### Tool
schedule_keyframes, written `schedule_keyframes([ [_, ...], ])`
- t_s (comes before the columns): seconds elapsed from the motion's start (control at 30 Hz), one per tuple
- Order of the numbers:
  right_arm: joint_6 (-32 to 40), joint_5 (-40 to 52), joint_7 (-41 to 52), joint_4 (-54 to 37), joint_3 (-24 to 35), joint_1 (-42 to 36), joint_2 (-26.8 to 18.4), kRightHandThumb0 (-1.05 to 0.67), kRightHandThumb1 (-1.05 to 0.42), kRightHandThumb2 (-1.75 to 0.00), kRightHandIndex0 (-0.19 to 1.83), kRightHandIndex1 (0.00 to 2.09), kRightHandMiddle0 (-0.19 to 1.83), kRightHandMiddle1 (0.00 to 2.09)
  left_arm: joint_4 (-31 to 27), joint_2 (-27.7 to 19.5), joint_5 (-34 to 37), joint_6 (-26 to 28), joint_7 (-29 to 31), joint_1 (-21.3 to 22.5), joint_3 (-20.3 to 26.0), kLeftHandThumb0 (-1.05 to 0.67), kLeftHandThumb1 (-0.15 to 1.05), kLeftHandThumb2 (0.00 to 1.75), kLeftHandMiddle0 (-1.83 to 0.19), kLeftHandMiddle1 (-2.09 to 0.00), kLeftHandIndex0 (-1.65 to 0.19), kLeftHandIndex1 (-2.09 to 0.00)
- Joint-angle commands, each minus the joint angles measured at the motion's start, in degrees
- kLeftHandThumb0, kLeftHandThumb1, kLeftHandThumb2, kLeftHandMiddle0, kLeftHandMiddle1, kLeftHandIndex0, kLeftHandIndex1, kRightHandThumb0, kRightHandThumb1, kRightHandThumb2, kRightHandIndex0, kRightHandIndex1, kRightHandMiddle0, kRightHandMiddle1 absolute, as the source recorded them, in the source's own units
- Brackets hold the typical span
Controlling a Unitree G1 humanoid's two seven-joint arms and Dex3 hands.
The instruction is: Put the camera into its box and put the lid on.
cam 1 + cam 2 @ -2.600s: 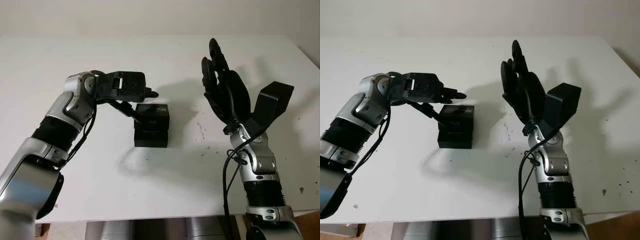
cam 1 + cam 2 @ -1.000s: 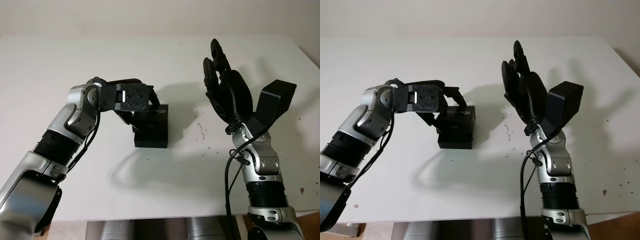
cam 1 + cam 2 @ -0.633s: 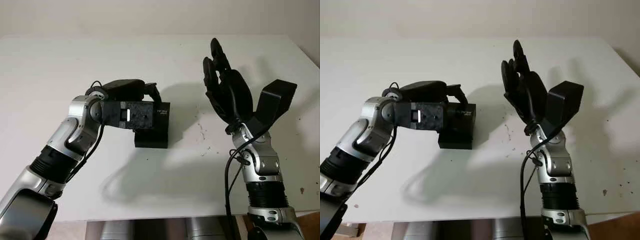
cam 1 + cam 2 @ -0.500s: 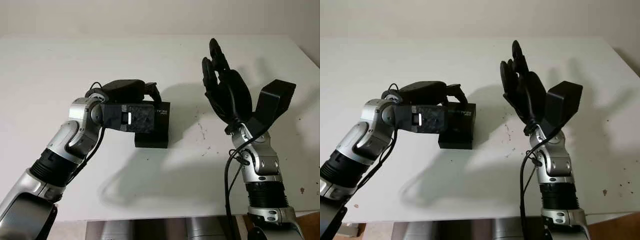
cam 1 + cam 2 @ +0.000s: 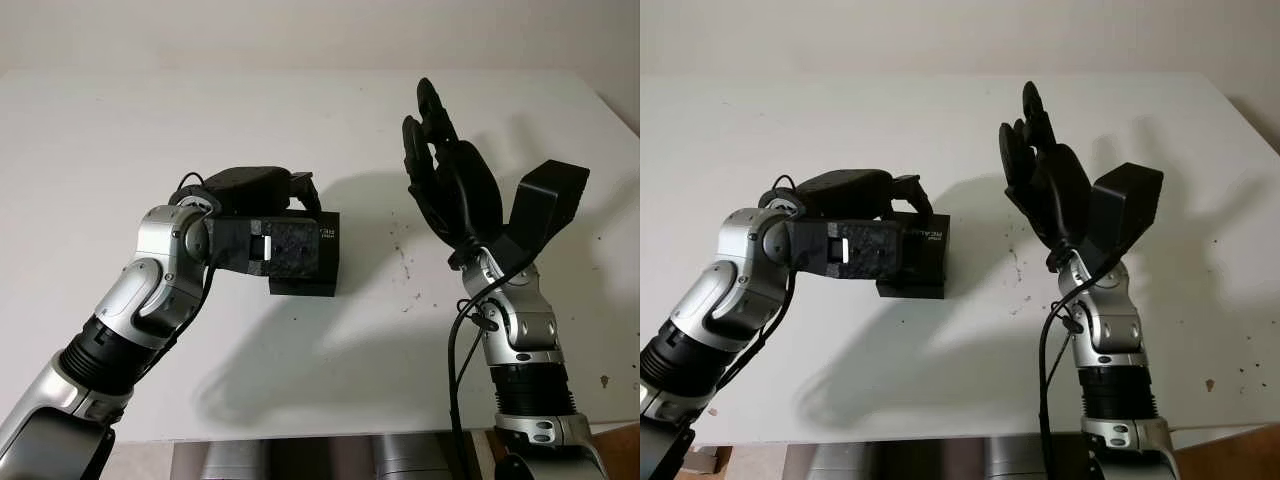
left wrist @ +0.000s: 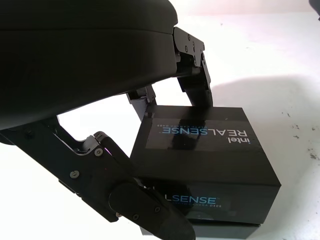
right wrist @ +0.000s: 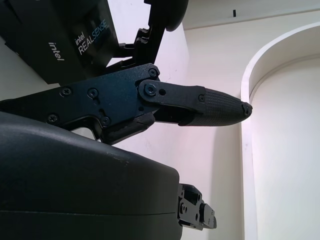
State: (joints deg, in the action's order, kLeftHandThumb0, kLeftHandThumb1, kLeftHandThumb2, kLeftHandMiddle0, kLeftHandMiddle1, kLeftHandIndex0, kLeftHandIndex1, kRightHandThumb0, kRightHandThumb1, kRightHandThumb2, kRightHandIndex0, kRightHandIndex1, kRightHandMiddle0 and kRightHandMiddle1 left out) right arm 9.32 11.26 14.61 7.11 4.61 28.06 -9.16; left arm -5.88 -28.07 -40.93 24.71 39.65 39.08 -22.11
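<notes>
A black box lid [image 6: 200,145] printed "intel REALSENSE" sits on top of the black box base [image 5: 305,287] at the middle of the white table. My left hand [image 5: 270,225] lies over the lid from the left and is shut on it. Two fingers [image 6: 197,82] hook over the lid's far edge and the thumb [image 6: 145,210] presses against its near face. The base's bottom edge [image 6: 225,232] shows under the lid. My right hand [image 5: 450,185] is held up above the table to the right of the box, open and holding nothing.
The white table [image 5: 330,370] has bare room in front of and behind the box. Small dark specks [image 5: 405,265] lie between the box and my right arm. The table's front edge [image 5: 300,437] runs close to both arms.
My left hand swung from the left of the box over the lid, and its fingers closed around it. The lid stays on the base. My right hand has barely moved.
</notes>
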Motion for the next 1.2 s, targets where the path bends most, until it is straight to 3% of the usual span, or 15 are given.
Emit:
schedule_keyframes([
  [0.0, -0.8, 0.0, 0.2, 0.3, -0.2, 0.5, 0.3, -0.71, -1.05, -0.54, -0.19, 0.0, -0.19, 0.0, -1.3, 0.8, 0.6, 1.6, 1.0, 0.1, 0.8, -0.26, 1.05, 0.25, -0.64, -2.09, -0.36, -1.86],
  [0.07, -0.8, 0.0, 0.3, 0.4, -0.3, 0.6, 0.4, -0.71, -1.05, -0.54, -0.19, 0.0, -0.19, 0.0, -1.7, 1.0, 0.7, 3.4, 2.0, 0.4, 0.8, -0.26, 1.05, 0.25, -0.61, -2.09, -0.34, -1.86],
  [0.17, -0.5, 0.3, 0.7, 0.5, -0.2, 0.7, 0.5, -0.71, -1.05, -0.54, -0.19, 0.0, -0.19, 0.0, -2.3, 0.9, 0.8, 4.9, 3.0, 0.5, 0.7, -0.28, 1.05, 0.26, -0.59, -1.9, -0.37, -1.78],
  [0.47, -0.4, 0.1, 0.6, 0.5, -0.1, 0.7, 0.6, -0.72, -1.05, -0.53, -0.19, 0.0, -0.19, 0.0, -3.0, 0.9, 0.6, 6.3, 3.3, 0.1, 0.3, -0.27, 1.05, 0.27, -0.6, -1.81, -0.43, -1.78],
  [0.57, -0.1, 0.3, 0.6, 0.2, 0.0, 0.6, 0.6, -0.72, -1.05, -0.53, -0.19, 0.0, -0.19, 0.0, -3.2, 1.1, 0.3, 6.6, 2.7, -0.5, 0.1, -0.28, 1.05, 0.26, -0.62, -1.91, -0.44, -1.79],
  [0.93, -1.3, 0.1, 1.1, 1.1, 0.0, 0.8, 0.5, -0.71, -1.05, -0.53, -0.19, 0.0, -0.19, 0.0, -3.5, 0.7, -2.1, 2.9, -0.1, -2.7, -1.0, -0.27, 1.05, 0.22, -0.66, -1.94, -0.45, -1.79],
  [1.1, -1.0, 0.0, 1.0, 1.2, 0.0, 1.1, 0.5, -0.71, -1.05, -0.53, -0.19, 0.0, -0.19, 0.0, -4.4, 0.1, -2.4, -0.7, -1.4, -4.7, -1.1, -0.24, 1.05, 0.25, -0.75, -2.06, -0.5, -2.0],
  [1.17, -1.0, -0.1, 0.9, 1.1, -0.1, 1.0, 0.6, -0.71, -1.05, -0.53, -0.19, 0.0, -0.19, 0.0, -4.7, -0.3, -2.6, -1.9, -1.8, -5.5, -1.2, -0.23, 1.05, 0.26, -0.89, -2.09, -0.54, -2.07],
])
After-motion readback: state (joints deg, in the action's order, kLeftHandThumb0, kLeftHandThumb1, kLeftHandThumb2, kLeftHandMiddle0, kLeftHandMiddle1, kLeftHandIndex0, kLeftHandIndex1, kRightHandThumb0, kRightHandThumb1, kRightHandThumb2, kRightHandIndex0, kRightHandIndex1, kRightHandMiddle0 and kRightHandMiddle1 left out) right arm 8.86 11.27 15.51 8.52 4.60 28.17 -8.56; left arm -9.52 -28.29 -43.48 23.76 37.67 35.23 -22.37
